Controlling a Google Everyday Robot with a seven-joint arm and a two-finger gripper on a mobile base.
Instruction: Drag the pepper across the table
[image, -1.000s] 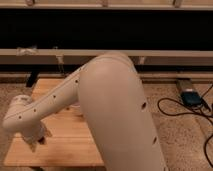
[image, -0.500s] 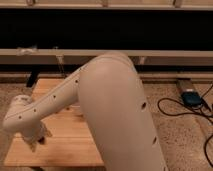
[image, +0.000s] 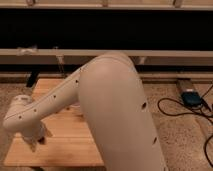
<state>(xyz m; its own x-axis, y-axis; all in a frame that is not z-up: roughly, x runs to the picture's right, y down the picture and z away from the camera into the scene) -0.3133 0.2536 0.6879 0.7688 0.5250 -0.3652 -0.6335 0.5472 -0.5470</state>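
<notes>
The light wooden table (image: 65, 147) fills the lower left of the camera view. My white arm (image: 115, 110) reaches from the right across it and hides much of the top. The gripper (image: 34, 144) hangs over the table's front left part, well above the wood. A small dark patch (image: 42, 138) shows right beside it; I cannot tell whether it is the pepper or a shadow. No pepper shows clearly anywhere else on the table.
A dark object (image: 32, 79) leans at the table's far left corner. A long pale rail (image: 50, 52) runs behind the table. On the speckled floor at the right lies a blue device (image: 191, 98) with black cables (image: 172, 107).
</notes>
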